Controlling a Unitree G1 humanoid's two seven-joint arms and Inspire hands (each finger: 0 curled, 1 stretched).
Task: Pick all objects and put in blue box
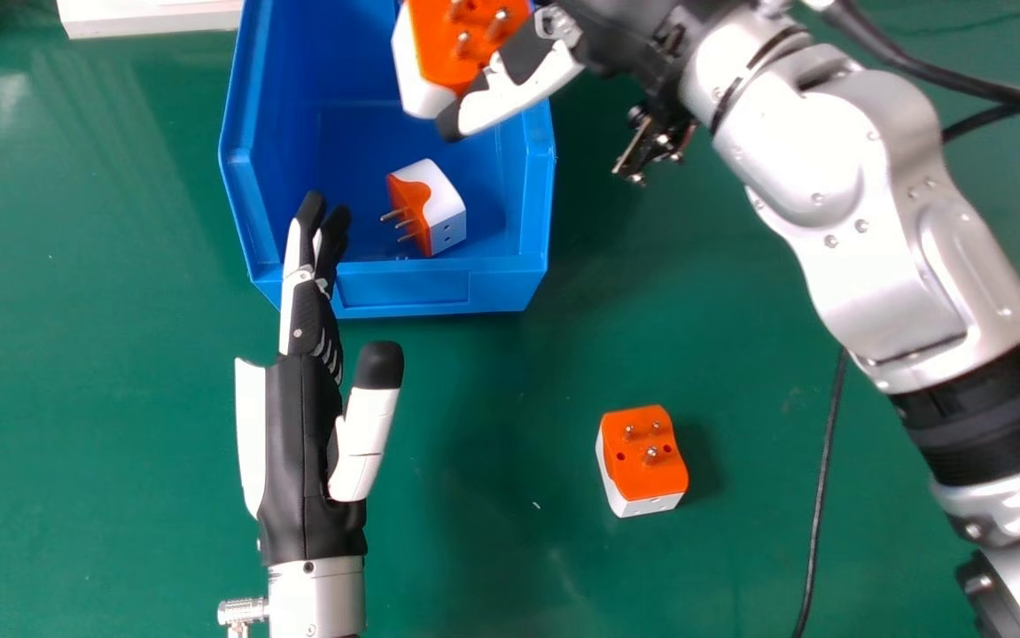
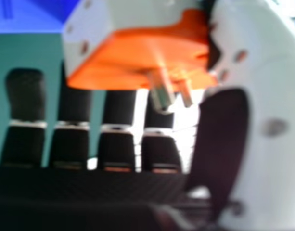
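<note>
Robot hand (image 1: 518, 89) with adapter (image 1: 435, 53) above box (image 1: 492, 288)

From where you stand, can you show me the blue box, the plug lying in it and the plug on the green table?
Blue box (image 1: 403, 288): head view, its near wall.
Plug lying inside (image 1: 444, 202): head view, its white side.
Plug lying outside the box (image 1: 636, 472): head view, its orange face.

Bright light glints off the silver forearm (image 1: 891, 213), with soft, faint shadows across the green table (image 1: 111, 443).
</note>
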